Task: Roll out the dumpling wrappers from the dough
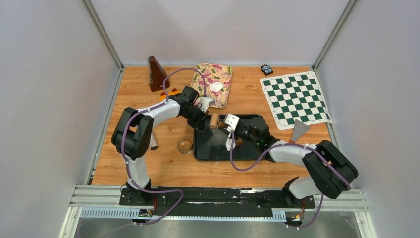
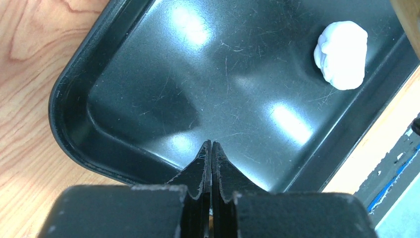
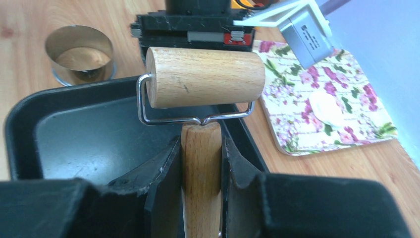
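Right claw (image 3: 200,148) front and centre, clamped hard on the handle of the roller (image 3: 205,77), drum hanging over the rim of the tray (image 3: 74,134). Left claw (image 2: 211,148) sits low over a tray corner, jaws pressed together, nothing in them

Danger one: the left wrist sits just behind that drum, so a forward swing could clip it. Danger two: the dough (image 2: 341,54) is a fat lump on a slick black tray, so a slanted push may skid it to the wall or wrap it round the drum, and the tray itself could slide on the surface

Contents now: tray holds only that lump, near one side wall. Ring cutter (image 3: 79,54) stands hollow beside the tray. One round white wrapper (image 3: 326,108) lies on the floral mat (image 3: 297,129), well clear of the tray
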You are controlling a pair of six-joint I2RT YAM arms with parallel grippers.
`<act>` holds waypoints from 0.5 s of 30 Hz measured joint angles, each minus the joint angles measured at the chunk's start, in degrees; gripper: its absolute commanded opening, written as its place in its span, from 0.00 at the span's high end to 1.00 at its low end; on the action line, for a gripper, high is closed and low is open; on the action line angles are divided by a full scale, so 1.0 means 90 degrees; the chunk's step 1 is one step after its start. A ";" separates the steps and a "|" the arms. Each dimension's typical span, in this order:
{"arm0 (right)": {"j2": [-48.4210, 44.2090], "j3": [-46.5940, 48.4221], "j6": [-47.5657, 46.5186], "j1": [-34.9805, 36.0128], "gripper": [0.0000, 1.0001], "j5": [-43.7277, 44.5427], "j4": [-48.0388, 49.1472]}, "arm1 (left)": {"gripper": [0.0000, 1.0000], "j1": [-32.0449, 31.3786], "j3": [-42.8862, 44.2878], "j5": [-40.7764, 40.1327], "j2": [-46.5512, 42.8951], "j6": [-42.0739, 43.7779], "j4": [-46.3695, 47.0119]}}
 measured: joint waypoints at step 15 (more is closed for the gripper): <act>-0.0032 -0.0148 0.0114 0.0294 1.00 -0.1545 -0.0124 | 1.00 -0.0010 0.0000 0.0034 0.0187 0.0024 -0.0017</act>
